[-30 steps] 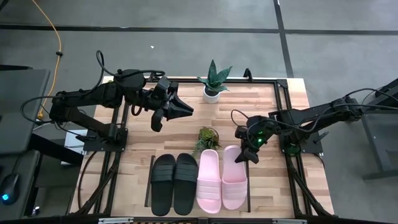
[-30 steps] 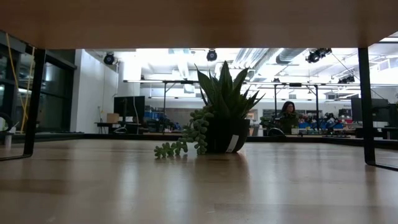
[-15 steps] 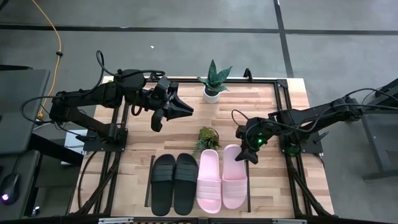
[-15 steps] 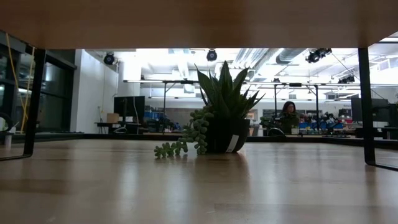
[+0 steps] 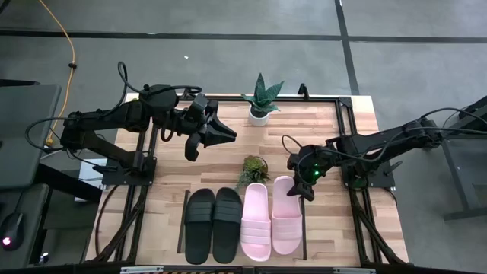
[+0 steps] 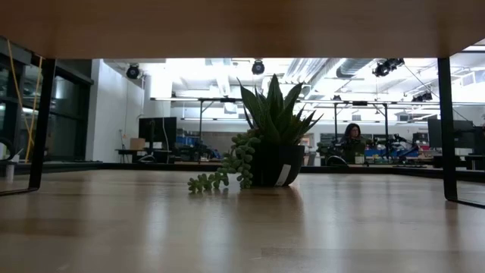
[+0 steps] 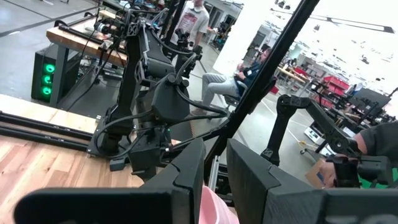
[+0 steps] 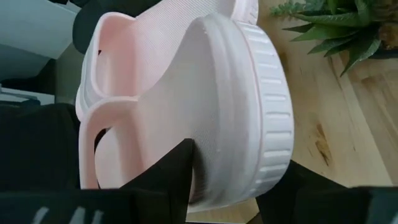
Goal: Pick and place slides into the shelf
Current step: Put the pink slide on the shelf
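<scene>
Pink slide [image 5: 287,215] gripped at its back edge by right pincer [image 5: 307,187], left pincer [image 5: 219,135] aloft, slightly parted

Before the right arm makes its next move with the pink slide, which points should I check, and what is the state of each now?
1. Right gripper at the rightmost pink slide's end: ok; the wrist view shows its fingers astride the edge.
2. Grip firm or released: cannot tell.
3. All four slides side by side, black pair beside pink pair: ok.
4. Slide squarely seated on the shelf: cannot tell.
5. Left gripper far from the slides, above the table: ok.
6. Small plant close to the pink slides: watch it, not ok.
</scene>
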Motion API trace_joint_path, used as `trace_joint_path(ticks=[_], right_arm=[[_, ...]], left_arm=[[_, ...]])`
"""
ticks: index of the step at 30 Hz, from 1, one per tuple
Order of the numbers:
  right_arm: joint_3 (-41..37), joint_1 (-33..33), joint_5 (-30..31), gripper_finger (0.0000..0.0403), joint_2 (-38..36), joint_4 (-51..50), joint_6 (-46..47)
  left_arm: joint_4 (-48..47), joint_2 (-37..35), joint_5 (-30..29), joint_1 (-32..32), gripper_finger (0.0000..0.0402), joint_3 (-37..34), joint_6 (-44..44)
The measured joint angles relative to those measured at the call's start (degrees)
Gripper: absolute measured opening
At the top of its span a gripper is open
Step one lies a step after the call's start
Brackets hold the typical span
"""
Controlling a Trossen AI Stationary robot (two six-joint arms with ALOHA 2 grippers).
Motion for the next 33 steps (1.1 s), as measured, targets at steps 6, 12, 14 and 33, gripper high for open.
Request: trace_joint_path(ticks=[6,12,14,33], right_arm=[[0.0,-0.4,-1.3,0.0134,-0.1,-0.6,-1.4],[0.0,-1.5,-2.7,0.0140,-0.9,-1.2,-2.3],[0.0,-1.8,-2.7,0.0145,-1.5,-1.3,-2.6],[0.0,-7.5,-2.7,0.0179,-3.6,-4.9,-7.9]], left_arm=[[0.0,0.0,0.0,0.0,0.0060,0.0,-0.2],[0.0,0.0,0.0,0.0,0.0060,0.0,-1.1],[0.0,0.0,0.0,0.0,0.0060,0.0,-1.3],[0.0,0.0,0.0,0.0,0.0060,0.0,-1.7]])
